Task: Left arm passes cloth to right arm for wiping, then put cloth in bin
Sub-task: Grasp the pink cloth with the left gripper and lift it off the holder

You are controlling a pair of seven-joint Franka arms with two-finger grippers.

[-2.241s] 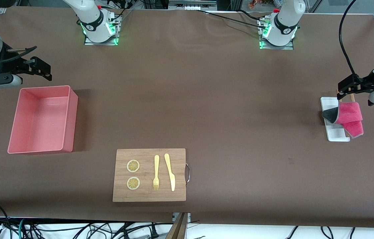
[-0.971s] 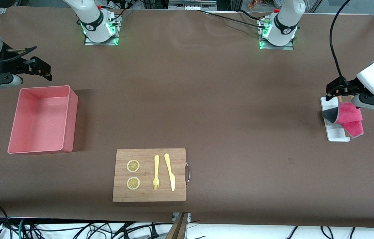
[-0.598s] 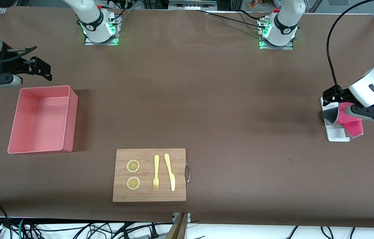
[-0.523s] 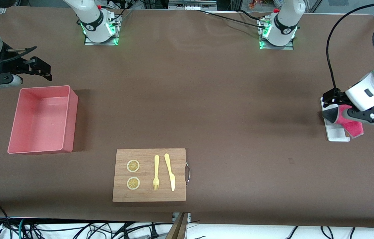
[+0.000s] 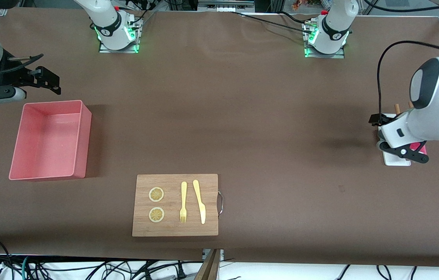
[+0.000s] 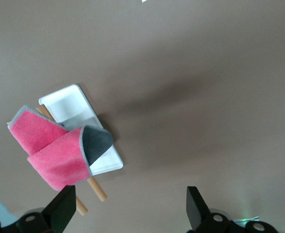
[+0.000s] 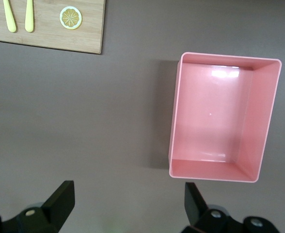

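End effector, left (image 6: 128,213): fingers wide apart, empty, over cloth (image 6: 53,155) | right (image 7: 128,211): spread, empty, waiting beside bin (image 7: 220,116)

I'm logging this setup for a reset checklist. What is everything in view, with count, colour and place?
cloth: one, pink with a dark grey face, draped on the white tray and wooden sticks.
white tray: one, white, at the left arm's end of the table.
wooden sticks: two, tan, under the cloth.
bin: one, salmon pink, at the right arm's end.
cutting board: one, light wood, nearer the front camera than the bin.
lemon slices: two, yellow, on the board.
fork: one, yellow, on the board.
knife: one, yellow, beside the fork.
left gripper: black, jaws open over the cloth.
right gripper: black, jaws open, waiting by the bin.
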